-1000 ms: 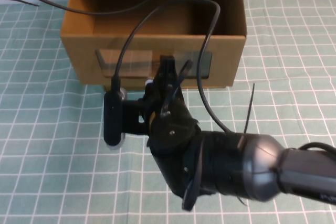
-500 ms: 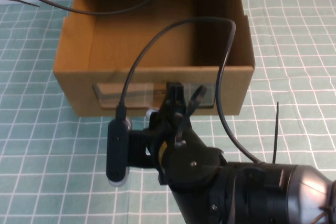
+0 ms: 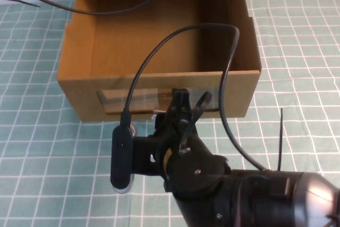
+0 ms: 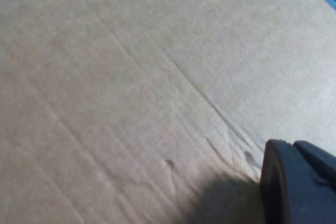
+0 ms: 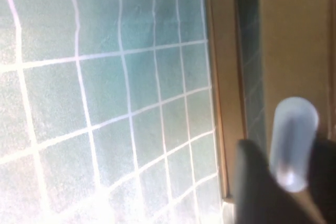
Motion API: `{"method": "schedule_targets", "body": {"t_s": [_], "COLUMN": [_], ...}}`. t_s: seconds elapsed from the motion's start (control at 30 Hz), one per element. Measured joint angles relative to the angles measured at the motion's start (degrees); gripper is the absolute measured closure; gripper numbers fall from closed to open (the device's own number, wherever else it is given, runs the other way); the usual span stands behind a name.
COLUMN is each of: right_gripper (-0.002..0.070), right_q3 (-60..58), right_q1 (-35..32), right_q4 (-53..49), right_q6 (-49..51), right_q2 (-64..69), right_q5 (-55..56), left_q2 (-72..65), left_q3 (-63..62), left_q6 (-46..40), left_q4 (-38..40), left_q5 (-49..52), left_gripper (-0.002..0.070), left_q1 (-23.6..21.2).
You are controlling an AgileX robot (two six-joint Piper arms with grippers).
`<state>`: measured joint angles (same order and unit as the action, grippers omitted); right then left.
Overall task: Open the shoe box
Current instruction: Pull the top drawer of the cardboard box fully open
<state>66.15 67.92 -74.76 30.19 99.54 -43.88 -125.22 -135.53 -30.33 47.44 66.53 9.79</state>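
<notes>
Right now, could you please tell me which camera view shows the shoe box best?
High view: it shows nearly all of the open shoe box, with the right gripper at its front. Left wrist: only cardboard beside the left gripper. Right wrist: just a strip of its front.

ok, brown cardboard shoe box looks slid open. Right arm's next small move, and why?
Probably ease the right gripper, at the cut-out slot in the brown cardboard shoe box front wall, straight back toward the robot: the box interior already lies open to the high view. The left gripper rests close against plain cardboard; leave it.
</notes>
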Motion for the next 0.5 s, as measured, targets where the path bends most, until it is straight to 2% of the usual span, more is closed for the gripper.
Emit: {"method": "schedule_targets", "body": {"t_s": [0.07,0.17,0.33,0.5], "right_gripper": [0.0373,0.0275,0.0236,0.023], "right_q3": [-0.05,-0.14,-0.14,-0.14], "right_q1": [0.0,0.0,0.0,0.0], "right_q4": [0.24,1.26,6.2,10.47], "right_q6": [0.0,0.0,-0.1,-0.1], "right_q2": [-0.93,-3.7,-11.07,-17.66], "right_q5": [1.64,6.73,16.3,18.51], "left_q2": [0.25,1.34,5.23,11.87], "left_q3": [0.0,0.26,1.03,1.36], "left_q6": [-0.51,-1.32,-1.68,-1.68], "left_q4": [0.36,-0.4,-5.13,-7.13], "left_q5": [-0.09,-0.23,1.83,1.78], "left_gripper": [0.068,0.068,0.068,0.068], "left_q1": [-0.04,-0.04,-0.13,-0.4]}}
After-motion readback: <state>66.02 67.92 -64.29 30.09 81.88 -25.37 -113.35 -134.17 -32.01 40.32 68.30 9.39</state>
